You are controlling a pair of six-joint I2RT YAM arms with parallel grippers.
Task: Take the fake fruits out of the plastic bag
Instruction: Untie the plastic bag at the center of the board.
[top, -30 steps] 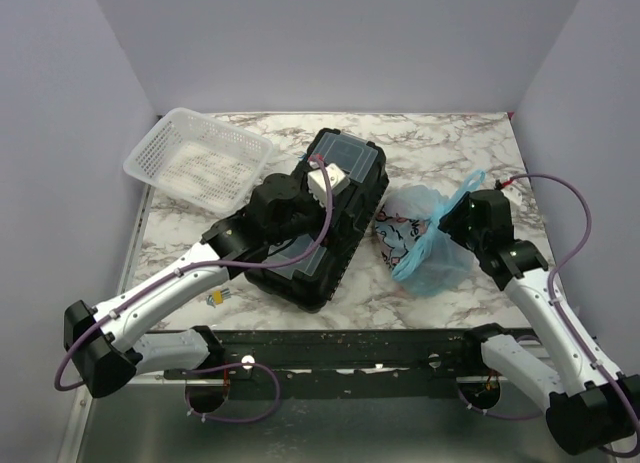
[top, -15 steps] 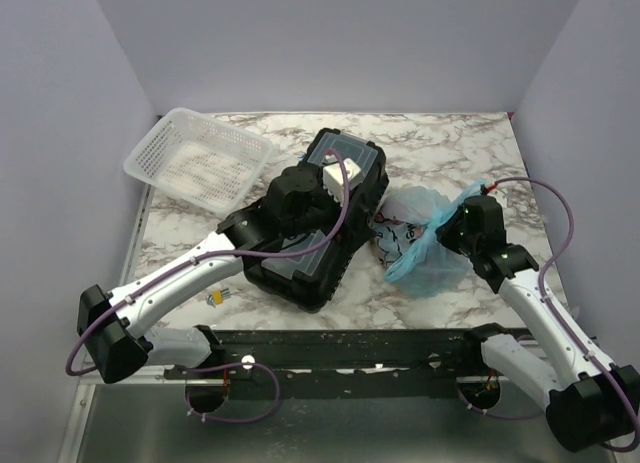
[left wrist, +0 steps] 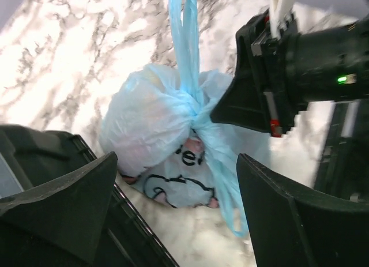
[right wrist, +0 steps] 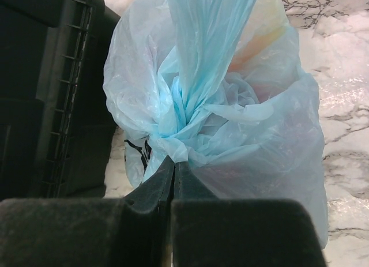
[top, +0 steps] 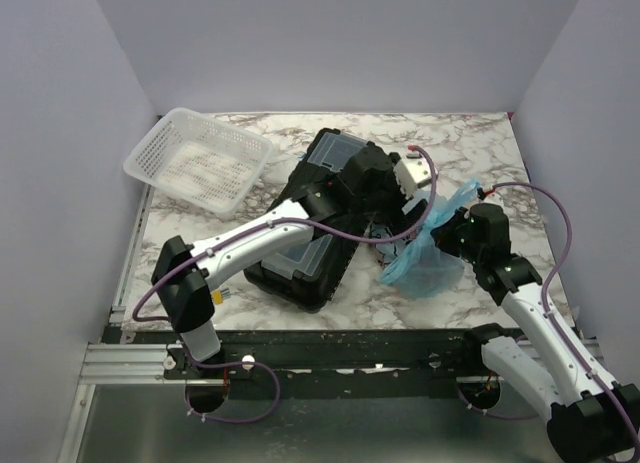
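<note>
The plastic bag (top: pixel 428 265) lies on the marble table, light blue and crinkly, knotted at the top, with a cartoon print low on its side (left wrist: pixel 173 183). The fake fruits are inside it; only a faint orange-yellow shape (right wrist: pixel 260 41) shows through the film. My right gripper (top: pixel 441 229) is shut, its tips (right wrist: pixel 174 161) pinching the plastic right at the knot (right wrist: pixel 180 114). My left gripper (left wrist: pixel 177 163) hangs open over the bag, one finger (left wrist: pixel 69 203) above the toolbox edge, the other (left wrist: pixel 288 215) past the bag's loose tail (left wrist: pixel 185 30).
A black toolbox (top: pixel 310 245) lies just left of the bag, touching it. A white mesh basket (top: pixel 200 161) sits tilted at the back left. A tiny yellow-blue item (top: pixel 216 296) lies near the front left edge. Purple walls close in on three sides.
My left arm has swung right from over the toolbox to above the bag. My right gripper has closed on the bag's knot.
</note>
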